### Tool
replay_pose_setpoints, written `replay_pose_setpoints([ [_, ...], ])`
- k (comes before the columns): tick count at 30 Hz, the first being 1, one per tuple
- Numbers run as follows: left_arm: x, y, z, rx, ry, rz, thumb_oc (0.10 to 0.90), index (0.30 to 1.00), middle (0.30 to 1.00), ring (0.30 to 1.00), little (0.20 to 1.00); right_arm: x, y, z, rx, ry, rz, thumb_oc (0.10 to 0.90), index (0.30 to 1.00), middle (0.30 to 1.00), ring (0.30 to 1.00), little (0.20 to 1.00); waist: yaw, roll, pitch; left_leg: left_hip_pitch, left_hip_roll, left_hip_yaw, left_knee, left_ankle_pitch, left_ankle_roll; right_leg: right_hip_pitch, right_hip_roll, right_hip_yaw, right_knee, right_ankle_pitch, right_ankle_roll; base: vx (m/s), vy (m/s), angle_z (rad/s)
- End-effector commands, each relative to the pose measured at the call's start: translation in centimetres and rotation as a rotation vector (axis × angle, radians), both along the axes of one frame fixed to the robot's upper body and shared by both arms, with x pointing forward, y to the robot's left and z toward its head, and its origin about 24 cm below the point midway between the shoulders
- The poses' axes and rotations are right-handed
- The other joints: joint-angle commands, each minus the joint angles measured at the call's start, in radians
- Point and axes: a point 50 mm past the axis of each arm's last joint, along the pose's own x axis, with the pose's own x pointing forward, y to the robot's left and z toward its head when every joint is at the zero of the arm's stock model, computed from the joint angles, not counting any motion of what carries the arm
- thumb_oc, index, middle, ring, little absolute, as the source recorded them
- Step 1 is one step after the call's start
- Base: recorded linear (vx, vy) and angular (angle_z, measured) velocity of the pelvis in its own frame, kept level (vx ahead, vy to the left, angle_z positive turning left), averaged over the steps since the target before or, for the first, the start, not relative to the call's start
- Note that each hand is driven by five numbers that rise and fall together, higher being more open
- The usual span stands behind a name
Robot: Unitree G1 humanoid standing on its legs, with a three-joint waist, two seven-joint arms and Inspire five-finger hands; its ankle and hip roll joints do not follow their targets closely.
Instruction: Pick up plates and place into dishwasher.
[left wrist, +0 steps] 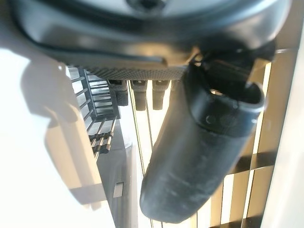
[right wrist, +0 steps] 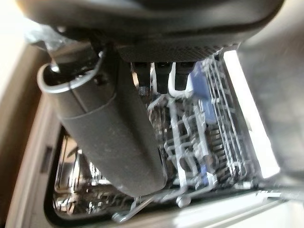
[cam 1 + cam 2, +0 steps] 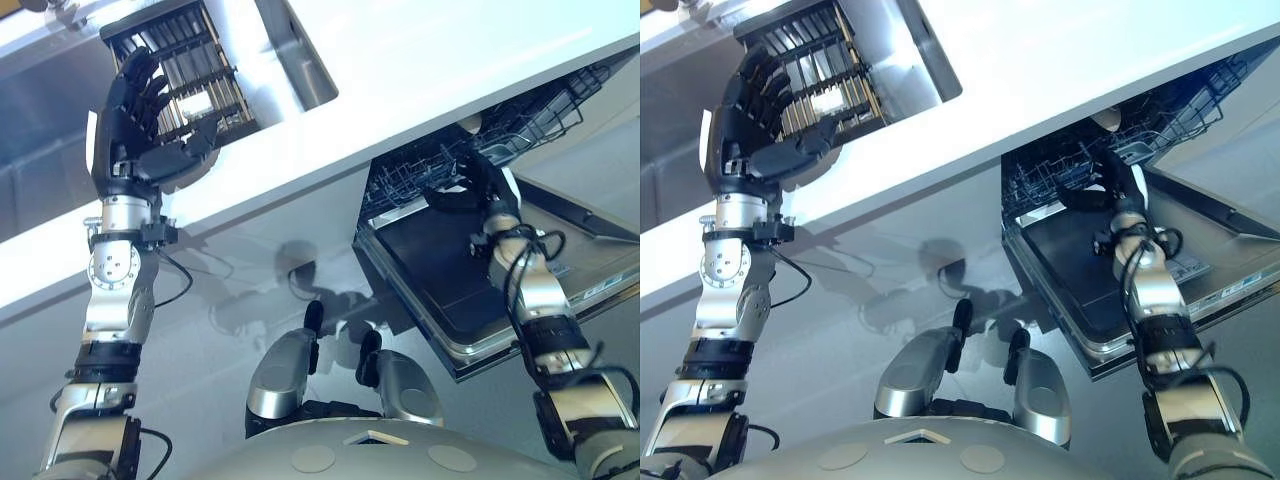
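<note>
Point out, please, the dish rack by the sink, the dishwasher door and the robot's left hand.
dish rack (image 3: 195,75), left eye view, on its dark bars.
dishwasher door (image 3: 450,280), left eye view, on its dark inner panel.
left hand (image 3: 135,125), left eye view, on its palm.

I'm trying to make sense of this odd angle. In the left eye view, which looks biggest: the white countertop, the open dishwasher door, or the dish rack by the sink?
1. white countertop, crossing the whole view.
2. open dishwasher door.
3. dish rack, partly covered by the left robot hand.
These are apparent sizes only.

bright daylight | glare on countertop (image 3: 420,70) | arm shadows on cabinet front | wrist views blurred
</note>
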Motion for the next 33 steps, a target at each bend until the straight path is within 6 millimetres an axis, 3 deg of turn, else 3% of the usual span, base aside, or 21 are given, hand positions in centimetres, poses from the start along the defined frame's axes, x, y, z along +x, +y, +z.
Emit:
replay_pose_setpoints([
  [1,-1.5,3.0,0.6,0.044,-0.058,0.128,0.8,0.9,0.9,0.9,0.9,-1.1,-1.8,3.2,-0.143,-0.156,0.031,0.8,0.9,0.9,0.9,0.9,-0.063,-0.045,-0.158,0.077,-0.055,0.032,-0.071,-0.128,0.068,-0.077,-0.005,0.049,-0.03,0.1,0.097,-0.02,-0.04,-0.2],
  [7,-1.5,3.4,0.5,0.054,-0.059,0.136,0.8,0.9,0.9,0.9,0.9,-3.2,-2.8,1.3,-0.096,-0.117,-0.014,0.8,0.9,0.9,0.9,0.9,-0.105,-0.039,-0.17,0.104,-0.049,0.055,-0.09,-0.134,0.07,-0.082,-0.002,0.059,-0.015,0.094,0.105,-0.02,-0.02,-0.18],
  [13,-1.2,4.0,0.8,0.05,-0.061,0.151,0.8,0.9,0.9,0.9,0.9,-3.2,-3.5,2.2,-0.076,-0.164,-0.047,0.8,0.9,0.9,0.9,0.9,-0.121,-0.027,-0.17,0.113,-0.046,0.075,-0.088,-0.143,0.067,-0.062,0.002,0.064,-0.037,0.073,0.102,-0.02,-0.016,-0.12],
  [18,-1.4,4.6,0.8,0.059,-0.05,0.168,0.8,0.9,0.9,0.9,0.9,-3.6,-4.9,3.6,-0.038,-0.315,-0.223,0.8,0.9,0.9,0.9,0.9,-0.122,-0.022,-0.173,0.114,-0.042,0.093,-0.083,-0.15,0.068,-0.056,0.003,0.063,-0.05,0.068,0.105,-0.01,-0.029,-0.08],
  [22,-1.7,5.2,0.1,0.076,0.0,0.182,0.8,0.9,0.9,0.9,0.9,-5.0,-6.8,3.7,-0.022,-0.418,-0.439,0.8,0.9,0.9,0.9,0.9,-0.127,-0.005,-0.176,0.114,-0.04,0.108,-0.073,-0.158,0.069,-0.051,0.004,0.063,-0.055,0.058,0.106,0.0,-0.022,-0.12],
  [28,-1.9,6.3,-0.5,0.082,0.057,0.215,0.8,0.9,0.9,0.9,0.9,-7.5,-9.5,0.5,0.157,-0.355,-0.635,0.8,0.9,0.9,0.9,0.9,-0.148,0.015,-0.172,0.118,-0.038,0.121,-0.074,-0.158,0.066,-0.057,0.007,0.072,-0.056,0.057,0.106,0.03,-0.026,-0.12],
  [33,-1.3,6.4,0.3,0.064,0.034,0.228,0.8,0.9,0.9,0.9,0.9,-8.6,-10.9,-2.1,0.3,-0.272,-0.695,0.8,0.9,0.9,0.9,0.9,-0.159,0.031,-0.138,0.082,-0.036,0.136,-0.034,-0.164,0.063,-0.087,0.002,0.076,-0.032,0.05,0.099,-0.02,-0.041,-0.1],
])
